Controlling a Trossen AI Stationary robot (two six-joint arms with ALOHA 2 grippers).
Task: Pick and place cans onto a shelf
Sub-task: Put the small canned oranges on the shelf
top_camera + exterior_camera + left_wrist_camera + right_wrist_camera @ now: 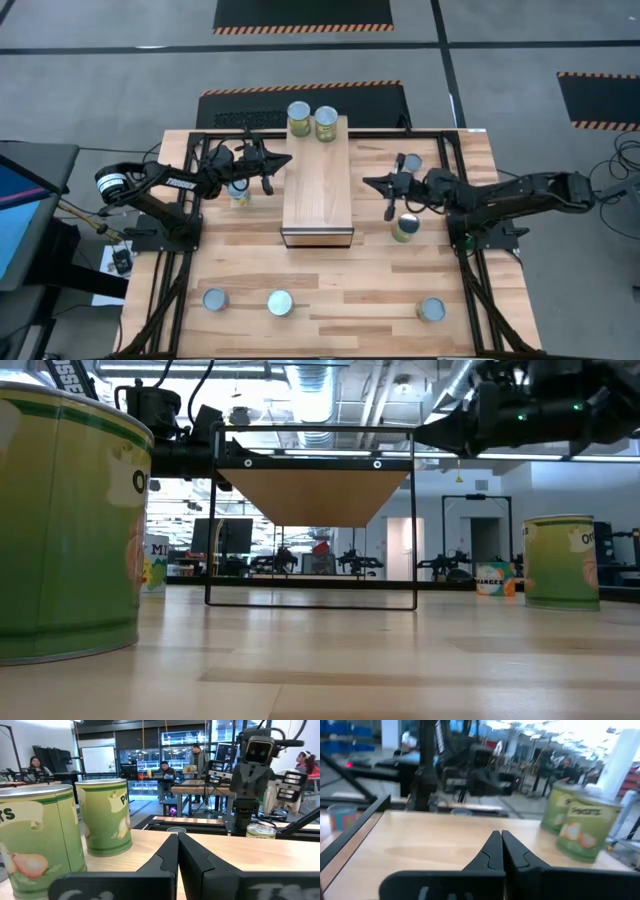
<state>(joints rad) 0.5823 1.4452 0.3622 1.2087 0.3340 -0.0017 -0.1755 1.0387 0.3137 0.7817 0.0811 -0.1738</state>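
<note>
Cans [311, 121] with pear labels on shelf [318, 190], left claw [177, 840] and right claw [499, 838] closed, empty

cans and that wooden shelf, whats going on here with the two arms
Two arms are stocking the shelf with cans. Two cans already stand at its far end. The left gripper and right gripper hang beside the shelf, one on each side, fingers shut and empty. More cans wait on the table: one near the left arm, two near the right arm and three along the front edge.

Plank tabletop [340, 285], black hazard-striped floor mats [303, 14], seated people [165, 772] at desks behind
</note>
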